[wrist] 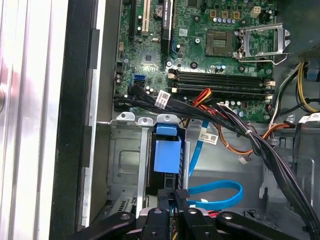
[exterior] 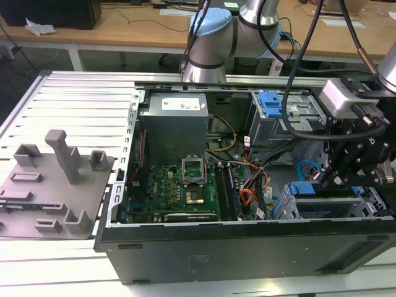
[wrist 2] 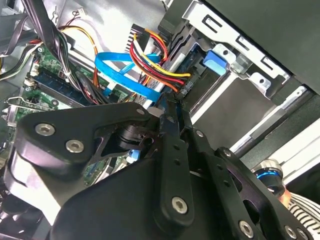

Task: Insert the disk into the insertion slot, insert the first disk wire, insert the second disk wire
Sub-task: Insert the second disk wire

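The disk sits in the insertion slot [wrist: 122, 165] at the case's corner, its blue carrier frame [wrist: 167, 155] [exterior: 303, 189] showing between the silver metal walls. My gripper [wrist: 180, 196] [wrist 2: 167, 107] [exterior: 326, 179] hangs at the disk's cable end, shut on the small dark plug of the second disk wire [wrist: 220, 195] [wrist 2: 125, 75], a glossy light-blue cable that curves away in a loop. The red, yellow and orange wire bundle [wrist 2: 150, 55] runs to a plug [wrist 2: 184, 85] at the disk's edge, right beside my fingertips.
A thick black cable bundle [wrist: 235, 127] crosses above the slot beside the motherboard [wrist: 215, 55]. The grey power supply [exterior: 173, 127] and a taller grey cage with a blue latch [exterior: 272, 102] stand at the case's rear. A grey fixture plate [exterior: 55, 179] lies outside, at the exterior view's left.
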